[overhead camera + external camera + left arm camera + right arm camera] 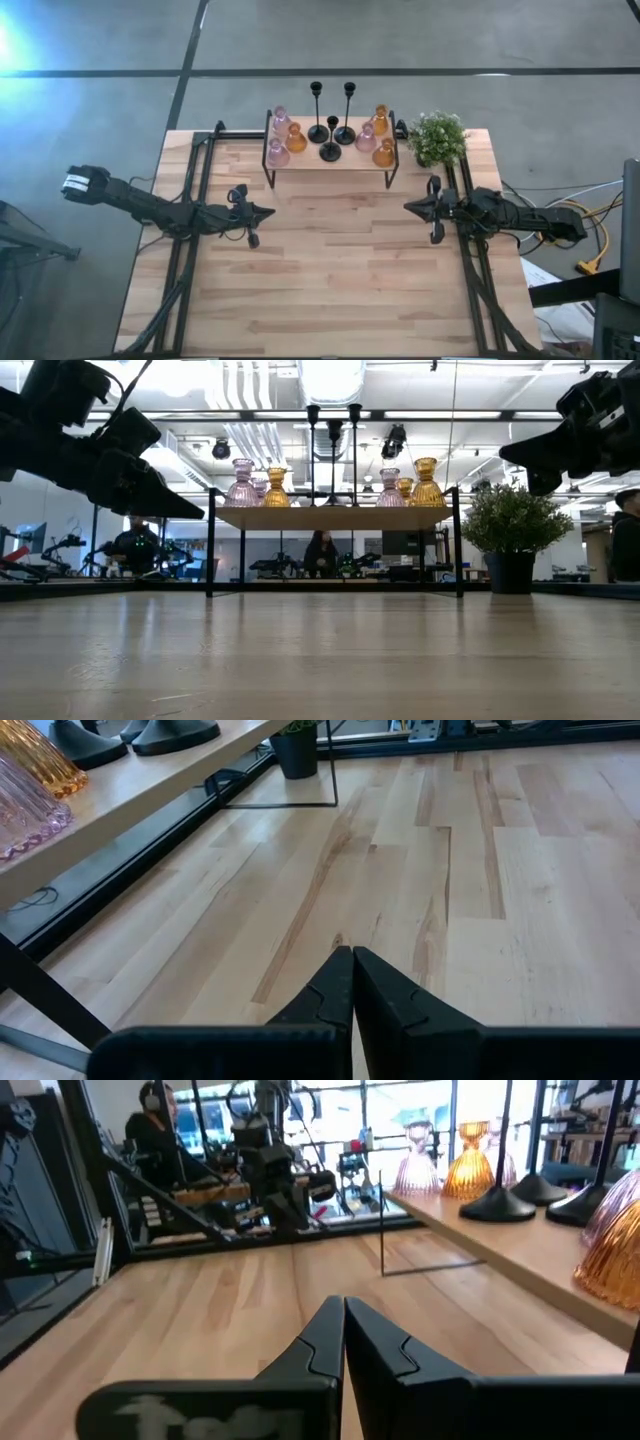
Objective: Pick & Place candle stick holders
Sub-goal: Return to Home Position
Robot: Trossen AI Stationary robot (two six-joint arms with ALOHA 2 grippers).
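The candle stick holders stand on a small raised wooden shelf (330,158) at the table's far middle. Three black metal ones (331,128) with thin stems stand on round bases at its centre. Pink and amber glass ones stand at its left end (283,138) and right end (377,138). They also show in the low view (330,470). My left gripper (270,212) hovers shut and empty above the table, left of centre. My right gripper (408,207) hovers shut and empty, right of centre. The two grippers point toward each other.
A small green bushy plant in a dark pot (437,137) stands right of the shelf. Black frame rails (195,190) run along the table's left and right sides. Bare wooden table (335,270) lies between and in front of the grippers. People sit in the room behind (322,552).
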